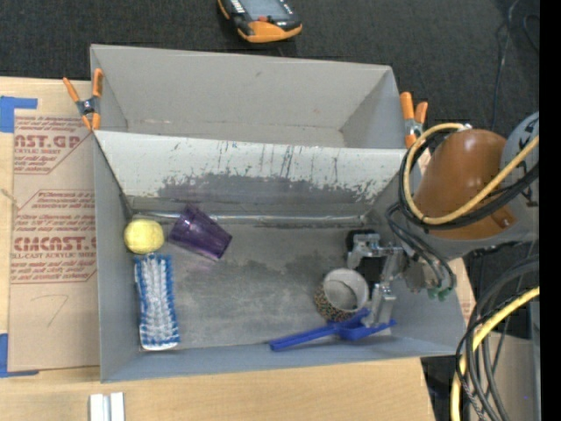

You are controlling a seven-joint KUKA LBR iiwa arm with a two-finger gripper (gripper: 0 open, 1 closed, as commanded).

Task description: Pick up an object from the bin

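So, the hard-to-read bits first. The pincer [375,281] sits low in the corner of the grey metal bin [263,77] nearest the arm, and its working end is a clutter of metal brackets and cables. Honestly I can't tell how far open it is or whether it has hold of anything.

Just beside it, on the side away from the arm, there's a small round grey cup [344,289] with its mouth facing up toward the camera. There's something brown and speckled at its base that I can't make out. It may be touching the pincer, can't be sure.

Right under the pincer, toward the near wall, lies a blue spoon [326,334]. Its handle runs away from the pincer, and the pincer covers part of its wider end.

Well across the bin from the pincer there's a purple cup [202,233] on its side, a yellow ball [144,235] beyond it, and a blue-and-white brush [156,303] by the far side wall.

The arm's orange cover [460,182] and yellow cables run out of the frame.

The bin floor is scuffed, and the sloped back wall has dark scrape marks. Outside the bin there's dark carpet [131,11] with an orange-and-black gadget [259,14] on it, and light wood along the near edge.
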